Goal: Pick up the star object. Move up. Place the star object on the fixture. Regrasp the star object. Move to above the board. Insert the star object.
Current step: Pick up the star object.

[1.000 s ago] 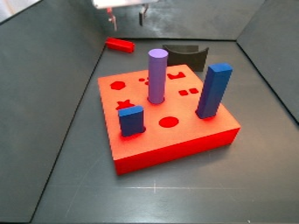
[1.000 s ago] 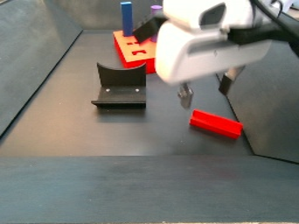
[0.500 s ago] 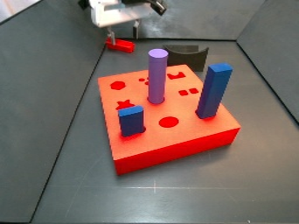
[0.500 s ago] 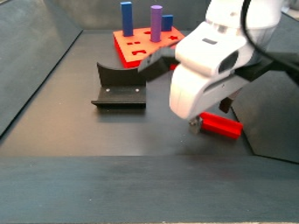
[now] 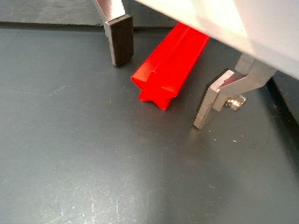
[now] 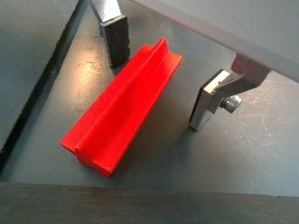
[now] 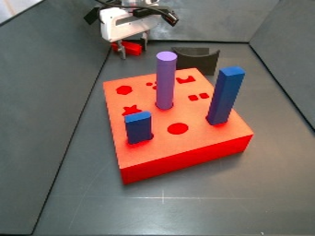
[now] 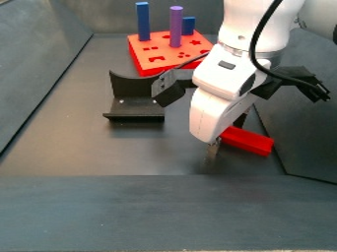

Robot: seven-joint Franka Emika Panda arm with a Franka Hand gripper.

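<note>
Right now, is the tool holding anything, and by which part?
Nothing is held. The tool is open, its fingers straddling the star object lying on the floor, with gaps on both sides.

The pincer (image 5: 163, 77) straddles the red star object (image 5: 170, 63) (lying flat on the floor), jaws apart.

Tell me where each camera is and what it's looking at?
Wrist views: both ride on the arm, looking down at the star object lying on the floor between the open gripper fingers.
Side view: looks over the board toward the far gripper.
Side view: looks past the gripper toward the fixture.
All four share the star object.
</note>
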